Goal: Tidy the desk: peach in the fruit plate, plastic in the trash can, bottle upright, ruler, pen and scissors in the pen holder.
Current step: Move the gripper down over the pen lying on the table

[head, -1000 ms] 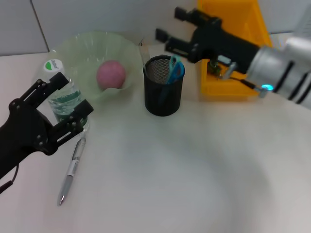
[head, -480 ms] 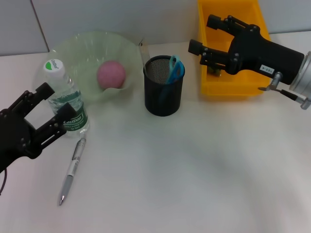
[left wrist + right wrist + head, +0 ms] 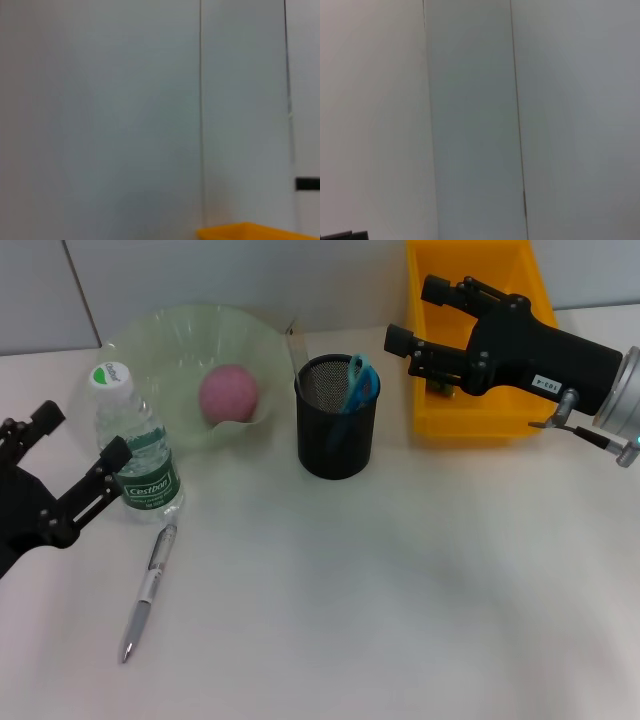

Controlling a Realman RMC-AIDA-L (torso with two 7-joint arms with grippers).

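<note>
pale desk (image 3: 400, 620): pen (image 3: 148, 592) lies below upright bottle (image 3: 135, 445); both grippers, left gripper (image 3: 75, 455), right gripper (image 3: 425, 315), spread, empty.

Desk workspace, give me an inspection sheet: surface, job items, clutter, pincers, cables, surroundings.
Surface: white desk.
Job items: peach in green plate; bottle upright; pen lying on desk; scissors in black mesh holder; ruler leaning behind holder.
Clutter: nothing seen.
Pincers: left pincer open beside bottle; right pincer open above yellow bin.
Cables: thin wire at right wrist.
Surroundings: grey panelled wall.
</note>
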